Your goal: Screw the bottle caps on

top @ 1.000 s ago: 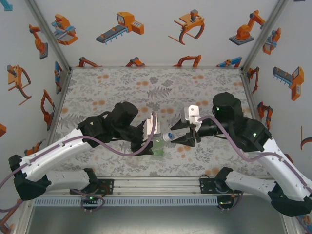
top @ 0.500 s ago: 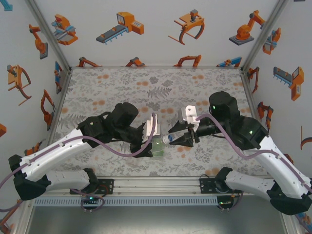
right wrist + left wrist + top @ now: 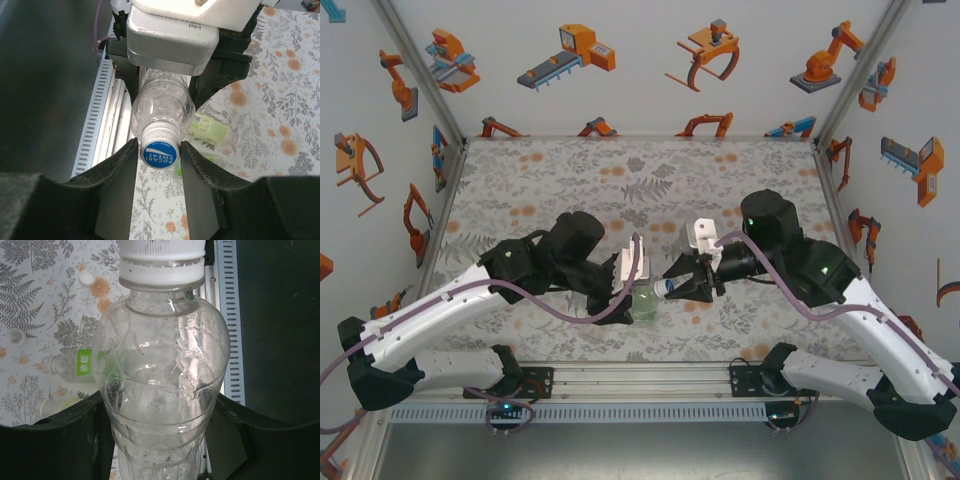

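We see the left gripper (image 3: 628,296) clamped round the belly of the unlabelled bottle (image 3: 162,380). In the left wrist view its dark fingers (image 3: 50,440) press on the bottle at 9 and 3 o'clock, and the neck points to 12. From overhead this bottle is held off the table (image 3: 520,190) at about 6 o'clock from the table's middle, only a little way out, with its neck aimed to 3 o'clock at the right gripper (image 3: 682,290). That gripper is still part open around the blue cap (image 3: 160,152), and in the right wrist view its fingers (image 3: 117,182) stand either side of the cap at 9 and 3 o'clock. The cap sits on the bottle's mouth, right against the white neck ring, but we cannot tell how far it is threaded on. In the left wrist view the bright green labelled bottle (image 3: 75,365) lies on its side on the table at 9 o'clock of the held bottle, partly behind it. The pale yellow-green labelled bottle (image 3: 57,404) lies just beside it at 8 o'clock. A white cap (image 3: 89,277) rests on the table at 11 o'clock, well apart from both lying bottles
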